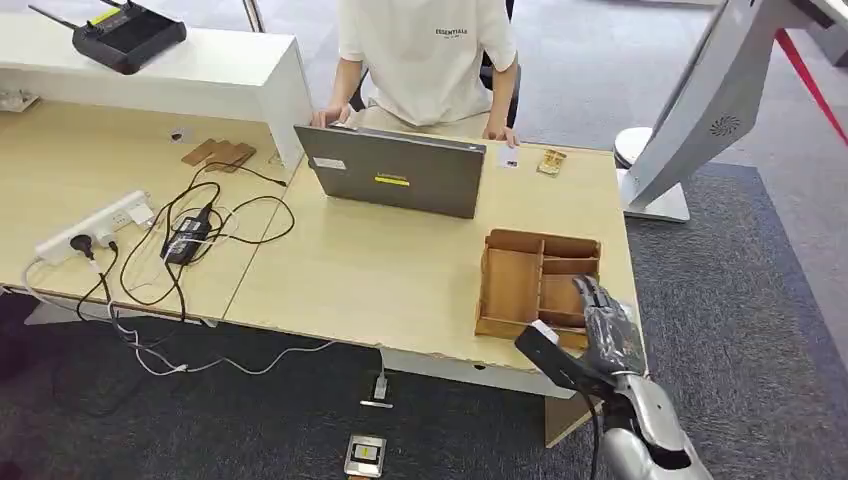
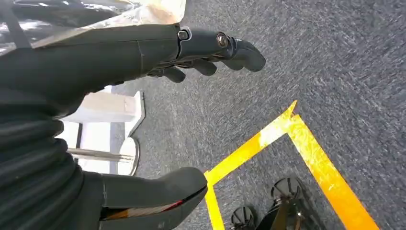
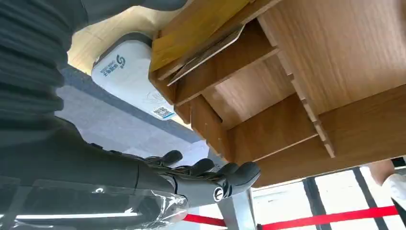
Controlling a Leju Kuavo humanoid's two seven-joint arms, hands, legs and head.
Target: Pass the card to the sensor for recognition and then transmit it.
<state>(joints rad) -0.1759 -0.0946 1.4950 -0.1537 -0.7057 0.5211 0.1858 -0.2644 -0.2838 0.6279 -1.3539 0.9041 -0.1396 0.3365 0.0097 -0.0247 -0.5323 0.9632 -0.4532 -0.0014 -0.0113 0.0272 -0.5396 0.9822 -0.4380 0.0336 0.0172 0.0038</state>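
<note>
Right hand (image 1: 607,325): positioned at the near right edge of the desk (image 1: 400,270), over the near right corner of the wooden organiser (image 1: 540,285). Fingers (image 3: 206,175) extended and apart, holding nothing.

Card (image 3: 206,50): in the right wrist view, a thin flat card lies in a compartment of the wooden organiser beside the white card sensor (image 3: 127,72). In the head view that compartment is at roughly 11 o'clock from the right hand, close by. The card's long axis appears to run along the compartment; the exact seating cannot be determined.

Left hand (image 2: 143,52): hangs over the grey carpet (image 2: 311,62) away from the desk, fingers spread, empty. The right hand is therefore the nearer one.

Far side: a laptop (image 1: 395,170) at 11 o'clock, with a person (image 1: 425,60) seated behind it
</note>
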